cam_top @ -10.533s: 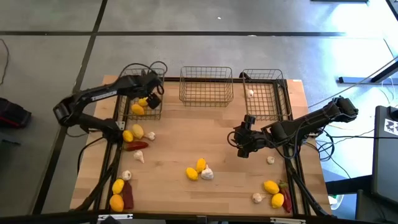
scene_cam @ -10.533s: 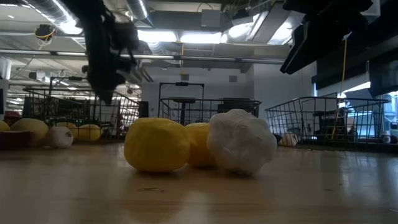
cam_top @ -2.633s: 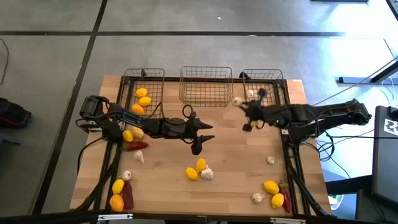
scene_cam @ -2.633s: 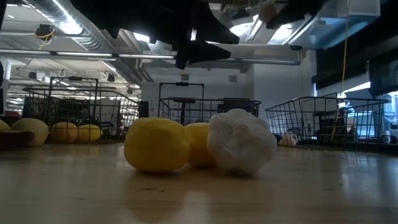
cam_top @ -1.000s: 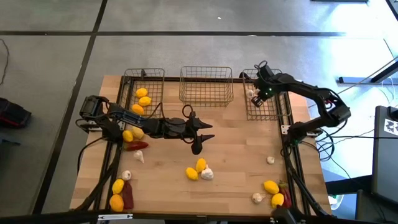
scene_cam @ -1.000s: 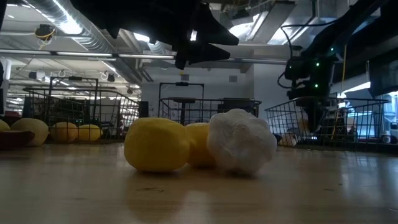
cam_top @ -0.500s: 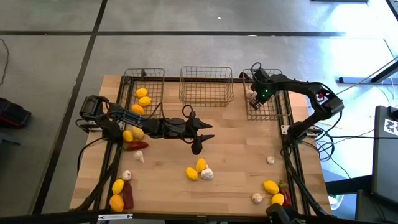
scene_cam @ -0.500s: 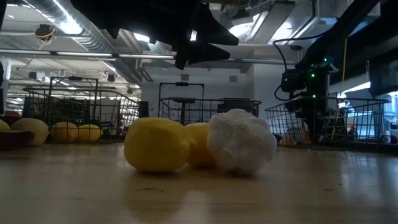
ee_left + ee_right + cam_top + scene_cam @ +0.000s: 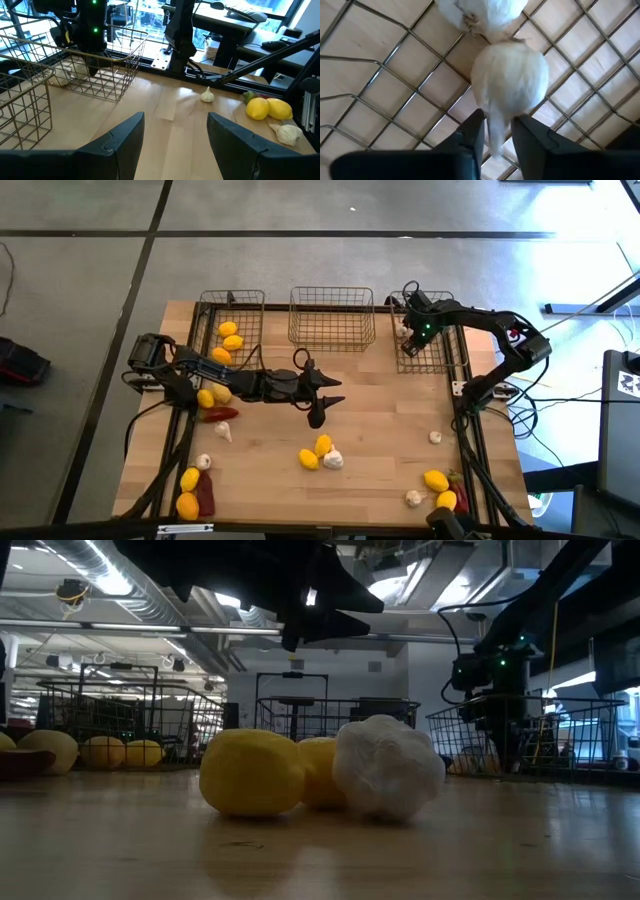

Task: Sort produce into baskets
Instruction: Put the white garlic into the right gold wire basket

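Observation:
My right gripper [image 9: 498, 135] points down inside the right basket [image 9: 432, 330], over a whitish garlic bulb [image 9: 510, 80] that lies on the wire floor beside another bulb [image 9: 480, 12]. Its fingers are slightly open, with the bulb's stem between them. My left gripper [image 9: 330, 395] hangs open over mid-table, holding nothing. The left basket [image 9: 228, 308] holds lemons [image 9: 230, 338]. The middle basket [image 9: 331, 318] shows nothing inside. Two lemons and a garlic bulb [image 9: 334, 459] lie together on the table. My right gripper's fingers [image 9: 472, 132] come from above, pointing down, and stand on either side of the garlic bulb's stem [image 9: 494, 137]. Whether they touch it I cannot tell. The bulb rests on the basket's wire floor.
Loose lemons, garlic and dark red chilies lie at the table's left edge [image 9: 215, 395], near left corner [image 9: 192, 490] and near right corner [image 9: 438, 488]. A single garlic bulb [image 9: 435, 437] lies near the right edge. The table's middle right is bare wood.
My right gripper has moved from over the table down into the right basket, with the garlic bulb under it.

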